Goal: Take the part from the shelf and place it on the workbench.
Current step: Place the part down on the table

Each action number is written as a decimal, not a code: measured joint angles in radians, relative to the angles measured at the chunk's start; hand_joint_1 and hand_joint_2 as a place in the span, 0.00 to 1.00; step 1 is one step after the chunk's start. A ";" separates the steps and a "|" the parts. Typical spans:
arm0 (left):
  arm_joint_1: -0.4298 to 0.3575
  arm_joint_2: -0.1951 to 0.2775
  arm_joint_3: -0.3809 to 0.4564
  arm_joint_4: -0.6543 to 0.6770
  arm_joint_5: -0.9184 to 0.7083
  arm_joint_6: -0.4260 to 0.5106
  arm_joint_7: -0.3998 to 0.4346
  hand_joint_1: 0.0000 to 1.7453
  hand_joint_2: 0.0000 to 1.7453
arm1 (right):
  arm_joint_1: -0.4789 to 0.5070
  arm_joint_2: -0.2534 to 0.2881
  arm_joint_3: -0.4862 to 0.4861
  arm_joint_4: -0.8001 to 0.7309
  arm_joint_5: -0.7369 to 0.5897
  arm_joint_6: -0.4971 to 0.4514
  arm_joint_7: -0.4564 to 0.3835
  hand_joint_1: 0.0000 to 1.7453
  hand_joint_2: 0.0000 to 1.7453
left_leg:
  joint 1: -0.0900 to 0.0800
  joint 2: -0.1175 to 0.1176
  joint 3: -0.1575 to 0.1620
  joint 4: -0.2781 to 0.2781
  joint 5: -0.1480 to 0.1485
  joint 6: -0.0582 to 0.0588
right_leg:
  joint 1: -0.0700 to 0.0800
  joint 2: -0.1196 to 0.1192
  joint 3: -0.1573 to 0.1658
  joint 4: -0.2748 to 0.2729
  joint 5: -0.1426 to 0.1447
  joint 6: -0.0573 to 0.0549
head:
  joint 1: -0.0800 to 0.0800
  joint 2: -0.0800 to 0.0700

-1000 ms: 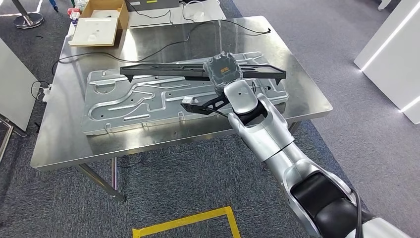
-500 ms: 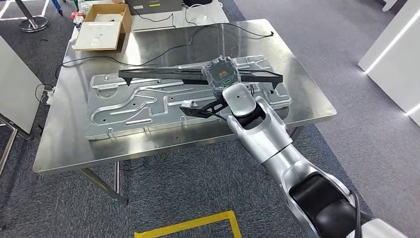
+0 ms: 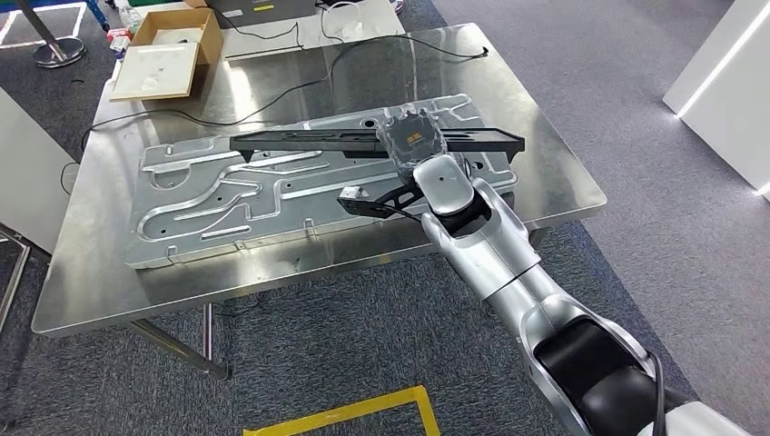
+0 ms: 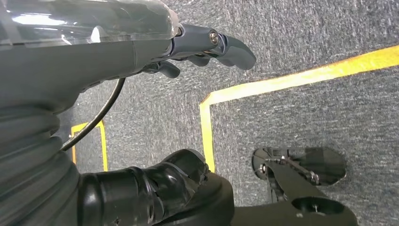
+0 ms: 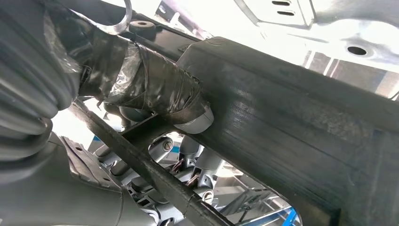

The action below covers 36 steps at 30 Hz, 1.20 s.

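Observation:
The part is a long black bar (image 3: 309,141) lying crosswise low over a large embossed metal plate (image 3: 209,204) on the steel workbench (image 3: 563,182). My right hand (image 3: 413,136) grips the bar right of its middle, palm down. In the right wrist view the taped thumb (image 5: 155,89) presses against the bar's dark ribbed side (image 5: 291,108). Whether the bar touches the plate I cannot tell. My left hand (image 4: 207,42) hangs over grey carpet, fingers loose and holding nothing.
A cardboard box (image 3: 168,54) sits at the workbench's far left corner, and a black cable (image 3: 300,86) runs across the back. A white panel (image 3: 27,173) stands left of the bench. Yellow tape (image 3: 354,409) marks the carpet near me.
The whole view has shifted, so the camera moved. My right hand still holds the black bar over the plate's right half, a little further right relative to it than before.

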<state>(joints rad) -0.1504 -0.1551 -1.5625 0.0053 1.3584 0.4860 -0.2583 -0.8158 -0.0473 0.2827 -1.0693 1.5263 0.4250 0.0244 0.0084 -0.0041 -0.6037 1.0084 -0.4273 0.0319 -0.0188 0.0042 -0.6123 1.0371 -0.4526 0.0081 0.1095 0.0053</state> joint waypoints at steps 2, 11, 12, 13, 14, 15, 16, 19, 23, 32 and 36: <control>0.000 0.000 0.000 0.000 0.000 0.000 0.001 0.00 1.00 | 0.000 0.000 0.000 0.002 0.000 0.000 0.000 1.00 1.00 | 0.001 0.000 0.000 -0.001 0.000 -0.003 | 0.002 0.000 0.000 0.000 -0.001 -0.002 | 0.000 0.000; 0.000 0.000 0.000 0.000 0.002 -0.001 0.001 0.00 1.00 | 0.000 0.000 0.000 0.015 0.000 -0.004 -0.002 1.00 1.00 | 0.003 0.000 0.000 -0.001 -0.003 -0.031 | 0.004 -0.002 0.001 0.001 -0.003 -0.005 | 0.000 0.000; 0.000 0.000 0.000 0.000 0.002 -0.001 0.001 0.00 1.00 | 0.000 0.000 0.000 0.016 0.000 -0.005 -0.002 1.00 1.00 | 0.002 0.000 -0.001 0.000 -0.003 -0.031 | 0.004 -0.002 0.001 0.001 -0.003 -0.005 | 0.000 0.000; 0.000 0.000 0.000 0.000 0.003 -0.001 0.002 0.00 1.00 | 0.000 0.000 0.000 0.018 0.000 -0.006 -0.002 1.00 1.00 | 0.001 0.000 -0.001 0.001 -0.004 -0.031 | 0.004 -0.002 0.001 0.001 -0.003 -0.005 | 0.000 0.000; 0.000 0.000 0.000 0.000 0.002 -0.001 0.006 0.00 1.00 | 0.000 0.000 0.000 0.019 0.000 -0.007 -0.003 1.00 1.00 | 0.001 0.000 -0.001 0.001 -0.004 -0.031 | 0.004 -0.002 0.001 0.001 -0.003 -0.005 | 0.000 0.000; 0.000 0.000 0.000 0.000 0.002 -0.001 0.010 0.00 1.00 | 0.000 0.000 0.000 0.021 0.000 -0.009 -0.003 1.00 1.00 | 0.000 0.000 -0.002 0.003 -0.004 -0.031 | 0.004 -0.002 0.001 0.001 -0.003 -0.005 | 0.000 0.000; 0.000 0.000 0.000 0.000 0.001 -0.002 0.015 0.00 1.00 | 0.000 0.000 0.000 0.024 0.000 -0.011 -0.004 1.00 1.00 | 0.000 0.000 -0.003 0.005 -0.006 -0.030 | 0.002 -0.003 0.002 0.000 -0.002 -0.004 | 0.000 0.000; -0.001 0.001 0.000 0.000 -0.003 -0.004 0.021 0.00 1.00 | -0.001 0.001 0.000 0.030 0.000 -0.017 -0.007 1.00 1.00 | -0.003 0.000 -0.008 0.009 -0.012 -0.012 | -0.005 -0.005 0.006 -0.006 0.003 0.008 | 0.000 0.000; 0.000 0.001 0.000 0.000 -0.006 -0.001 0.027 0.00 1.00 | -0.003 0.001 0.000 0.036 0.000 -0.018 -0.008 1.00 1.00 | 0.003 -0.002 0.028 -0.028 -0.021 0.017 | -0.004 -0.004 -0.009 0.038 0.013 0.021 | 0.000 0.000; 0.005 0.000 0.000 0.000 0.003 0.000 0.026 0.00 1.00 | 0.006 -0.001 0.000 0.047 0.001 -0.024 -0.011 1.00 1.00 | 0.023 -0.004 0.092 -0.005 -0.080 -0.018 | -0.021 -0.006 -0.097 0.068 0.046 0.049 | 0.000 0.000; -0.001 0.001 0.000 0.000 -0.003 0.002 0.018 0.00 1.00 | 0.009 -0.002 0.000 0.049 0.001 -0.027 -0.012 1.00 1.00 | 0.021 -0.003 0.096 0.012 -0.095 -0.047 | -0.009 -0.003 -0.081 0.029 0.056 0.005 | 0.002 0.000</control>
<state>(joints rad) -0.1512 -0.1545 -1.5625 0.0053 1.3555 0.4880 -0.2402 -0.8071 -0.0492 0.2827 -1.0199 1.5272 0.3981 0.0127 0.0298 -0.0073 -0.5075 1.0201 -0.5226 -0.0149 -0.0281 0.0011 -0.6935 1.0656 -0.3962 0.0131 0.1116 0.0053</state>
